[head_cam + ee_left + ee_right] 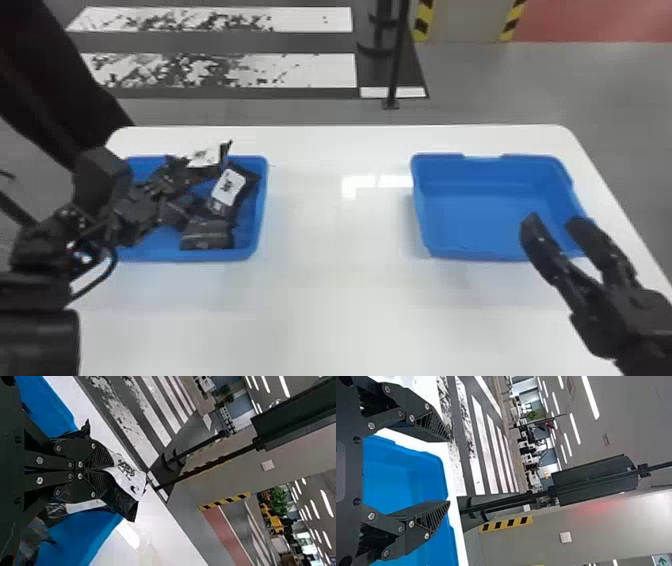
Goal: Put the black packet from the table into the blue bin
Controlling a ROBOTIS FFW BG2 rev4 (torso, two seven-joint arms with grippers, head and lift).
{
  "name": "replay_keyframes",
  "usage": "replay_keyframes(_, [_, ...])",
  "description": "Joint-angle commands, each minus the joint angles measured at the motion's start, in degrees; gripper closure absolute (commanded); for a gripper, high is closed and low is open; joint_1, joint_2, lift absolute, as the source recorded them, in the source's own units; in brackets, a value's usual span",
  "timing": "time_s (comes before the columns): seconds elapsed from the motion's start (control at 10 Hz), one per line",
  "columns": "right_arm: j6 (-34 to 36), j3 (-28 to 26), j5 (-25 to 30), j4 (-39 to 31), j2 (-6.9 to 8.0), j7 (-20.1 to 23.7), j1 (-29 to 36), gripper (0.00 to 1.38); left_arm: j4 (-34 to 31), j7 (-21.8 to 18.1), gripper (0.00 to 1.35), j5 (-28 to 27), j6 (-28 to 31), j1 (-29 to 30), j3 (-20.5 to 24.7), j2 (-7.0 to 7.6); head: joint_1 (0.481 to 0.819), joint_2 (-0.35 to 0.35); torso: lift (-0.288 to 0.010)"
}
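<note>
My left gripper (182, 175), fingers pinched together on the black packet (127, 479)
it's the one with a white label, up at the far side of the left blue bin (262, 210); more black packets (206, 236) are kinda heaped in there; my right gripper's (554, 221) fingers are spread, over by the right blue bin (475, 215); both bins sit on the white counter (325, 295)

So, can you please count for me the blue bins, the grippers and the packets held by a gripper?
Blue bins: 2 (left bin, right bin)
Grippers: 2 (left gripper, right gripper)
Held packets: 1 (black-and-white packet)
Total: 5
</note>
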Motion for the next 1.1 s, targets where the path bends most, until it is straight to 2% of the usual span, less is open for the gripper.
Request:
replay_keyframes(0.0, [0.00,0.01,-0.16,-0.23,0.05,-0.08,0.08,0.51,-2.85,0.00,1.18,-0.10,0.53,4.14,4.25,-1.50,0.695,0.053,-0.110])
replay_keyframes(0.1, [0.00,0.01,-0.16,-0.23,0.05,-0.08,0.08,0.51,-4.11,0.00,0.85,0.13,1.65,5.55,6.31,-2.64,0.695,0.084,-0.110])
replay_keyframes(0.2, [0.00,0.01,-0.16,-0.23,0.05,-0.08,0.08,0.51,-5.52,-0.09,0.45,1.50,2.63,6.67,6.88,-3.26,0.695,0.113,-0.110])
replay_keyframes(0.3, [0.00,0.01,-0.16,-0.23,0.05,-0.08,0.08,0.51,-6.22,-0.09,0.17,4.02,1.65,7.66,7.11,-3.70,0.695,0.132,-0.110])
replay_keyframes(0.4, [0.00,0.01,-0.27,-0.23,0.05,-0.08,0.08,0.51,-7.35,0.09,0.10,5.50,0.81,8.50,8.37,-4.84,0.695,0.132,-0.110])
replay_keyframes(0.6, [0.00,0.01,-0.27,-0.38,0.05,-0.26,0.22,0.51,-10.30,1.05,0.13,9.39,-1.44,12.16,14.08,-8.35,0.695,0.136,-0.110])
replay_keyframes(0.7, [0.00,0.01,-0.27,-0.66,0.05,-0.35,0.36,0.51,-11.42,2.72,0.13,11.67,-4.54,14.97,16.02,-9.65,0.695,0.165,-0.110])
replay_keyframes(0.8, [0.00,0.01,-0.50,-0.66,0.05,-0.44,0.50,0.51,-11.56,4.92,0.13,15.21,-7.49,17.92,15.91,-9.65,0.695,0.180,-0.110])
replay_keyframes(1.0, [0.00,0.01,-0.50,-0.80,0.05,-0.44,0.65,0.51,-11.56,13.27,0.13,29.04,-15.79,26.08,11.79,-9.65,0.695,0.202,-0.110])
